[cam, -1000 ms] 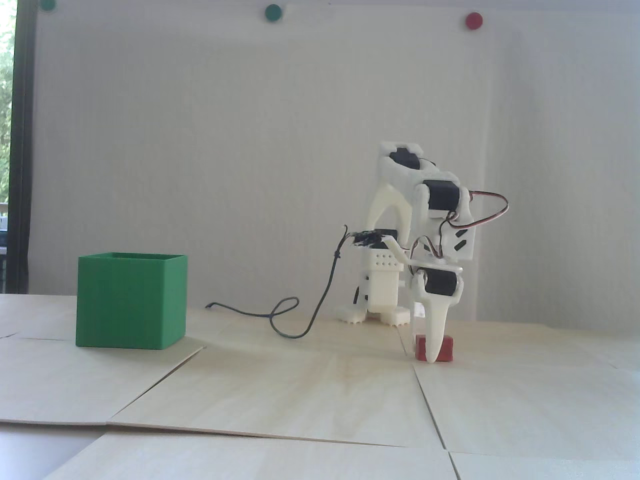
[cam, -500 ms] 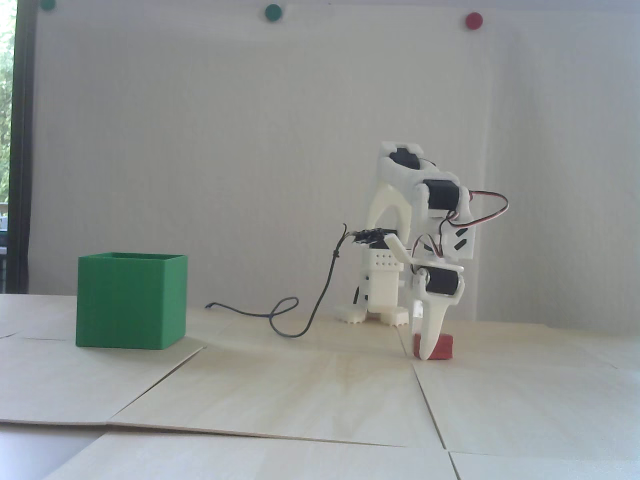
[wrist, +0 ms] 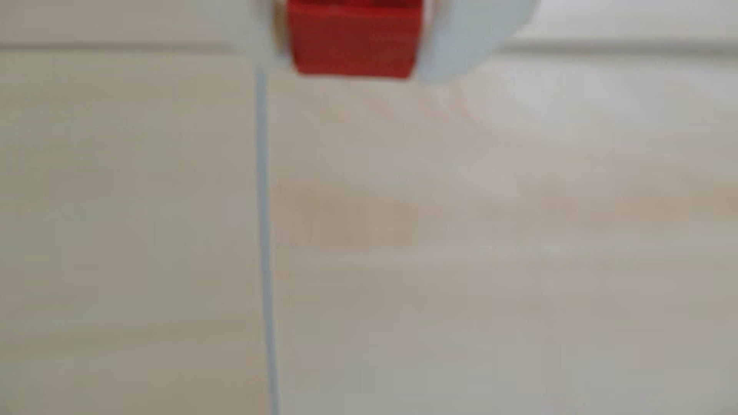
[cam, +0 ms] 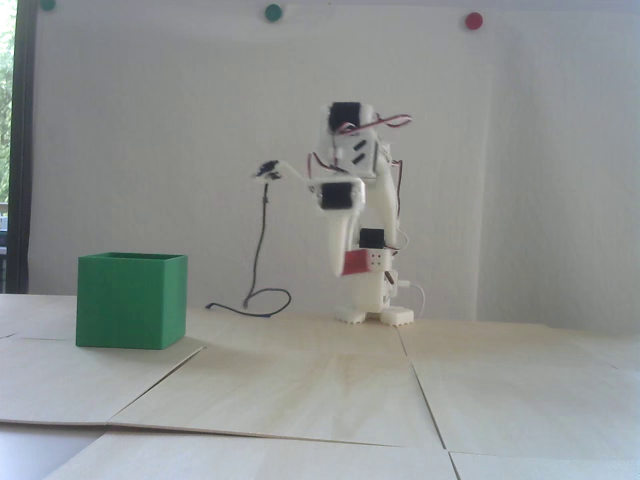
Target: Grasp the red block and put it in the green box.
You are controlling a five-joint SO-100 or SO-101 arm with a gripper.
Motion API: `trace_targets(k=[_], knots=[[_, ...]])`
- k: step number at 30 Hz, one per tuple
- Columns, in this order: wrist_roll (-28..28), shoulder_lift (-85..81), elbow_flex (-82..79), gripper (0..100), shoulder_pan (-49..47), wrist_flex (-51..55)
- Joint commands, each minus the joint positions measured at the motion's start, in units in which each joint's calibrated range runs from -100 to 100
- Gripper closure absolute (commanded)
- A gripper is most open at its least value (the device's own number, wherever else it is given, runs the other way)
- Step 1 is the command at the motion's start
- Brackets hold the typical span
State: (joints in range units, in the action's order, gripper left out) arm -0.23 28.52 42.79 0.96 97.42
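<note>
The red block (cam: 356, 262) hangs in the air in front of the arm's base, held in my white gripper (cam: 345, 267), which is shut on it. The wrist view shows the same red block (wrist: 353, 40) at the top edge, pinched between the two white fingers (wrist: 459, 36) of the gripper (wrist: 353, 60), high above the wooden boards. The green box (cam: 131, 300) stands on the table at the left of the fixed view, open at the top, well to the left of the gripper and lower than it.
A black cable (cam: 260, 260) hangs from the wrist camera down to the table between the box and the arm's base (cam: 375, 312). Pale wooden boards (cam: 320, 390) with seams cover the table. Coloured round dots (cam: 273, 12) sit on the wall.
The gripper closed on the red block on the table at the right, then lifted it and swung left and up toward the middle. The block now hangs off the table.
</note>
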Motion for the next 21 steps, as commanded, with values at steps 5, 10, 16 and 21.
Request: trace_targets(k=[5,10,16,21], knots=[[2.5,-6.3,12.2,98,22.6,2.1],[3.5,-6.2,14.7,98,29.9,-2.0],[3.9,-6.1,20.6,98,31.2,-11.6],[3.9,-6.4,23.2,98,30.6,-16.5]])
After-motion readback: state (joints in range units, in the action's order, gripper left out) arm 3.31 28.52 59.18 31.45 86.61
